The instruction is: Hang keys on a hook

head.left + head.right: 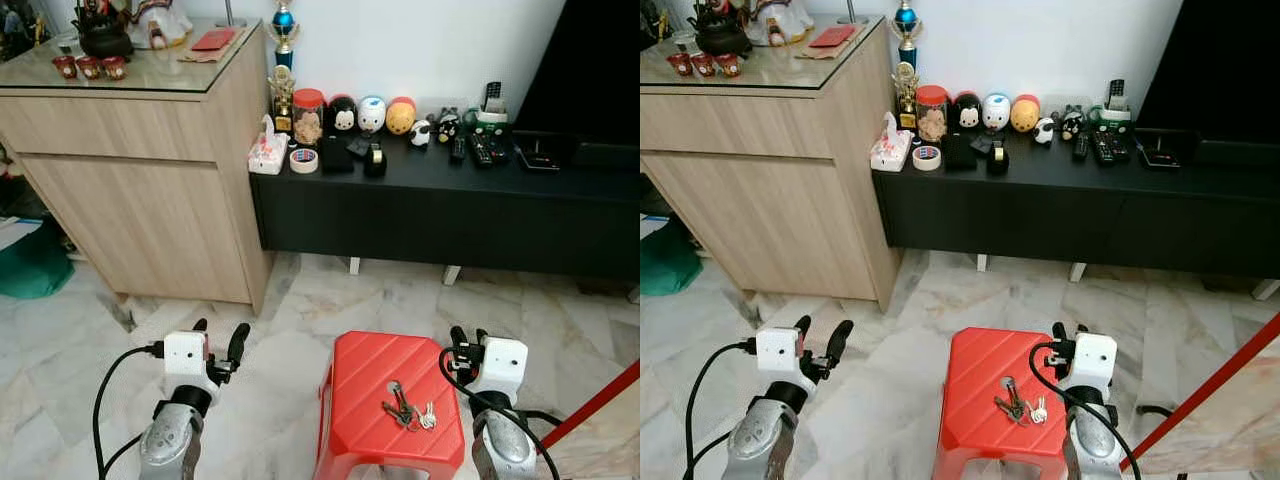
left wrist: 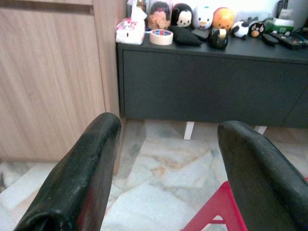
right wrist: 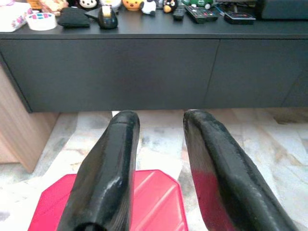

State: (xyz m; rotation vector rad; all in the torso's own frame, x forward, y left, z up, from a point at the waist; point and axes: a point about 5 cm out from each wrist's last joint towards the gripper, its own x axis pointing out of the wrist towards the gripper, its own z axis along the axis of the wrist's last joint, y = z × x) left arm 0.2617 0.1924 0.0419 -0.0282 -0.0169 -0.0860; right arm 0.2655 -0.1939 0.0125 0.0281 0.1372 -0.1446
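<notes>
A bunch of keys [image 1: 408, 411] lies flat on top of a red plastic stool [image 1: 368, 372], low in the middle of the head views. My right gripper [image 1: 468, 338] hovers just right of the stool, over its right edge, a short way beyond the keys. Its fingers [image 3: 115, 159] stand a little apart with nothing between them. My left gripper [image 1: 219, 338] is held over the marble floor, left of the stool, and its fingers [image 2: 91, 163] are spread wide and hold nothing.
A light wooden cabinet [image 1: 150, 170] stands ahead on the left. A low black console [image 1: 450, 205] runs along the wall, carrying toys, a tape roll [image 1: 304, 160] and remotes. A red pole [image 1: 600, 400] slants at the far right. A green bag [image 1: 30, 265] lies far left.
</notes>
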